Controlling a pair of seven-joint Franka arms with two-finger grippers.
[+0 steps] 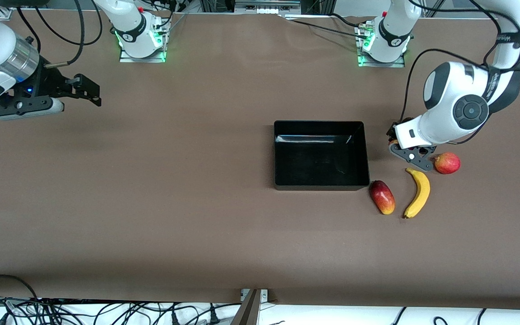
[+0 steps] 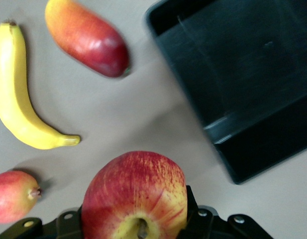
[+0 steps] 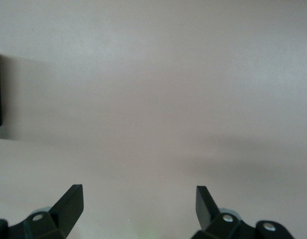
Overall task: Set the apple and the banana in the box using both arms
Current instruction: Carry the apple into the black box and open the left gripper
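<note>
Four fruits to go. My left gripper [image 2: 136, 226] is clamped on the apple [image 2: 136, 196] beside the box [image 1: 321, 154]: firm, smooth, slippery. Banana [image 1: 418, 193] lies nearer the camera; I'd pinch its soft middle gently. Right gripper [image 3: 139, 204] waits, spread empty.

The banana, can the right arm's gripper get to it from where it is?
Probably not easily. The right gripper waits open at its own end of the table, while the banana lies at the left arm's end, past the box. The left gripper, holding the apple, is beside it.
</note>
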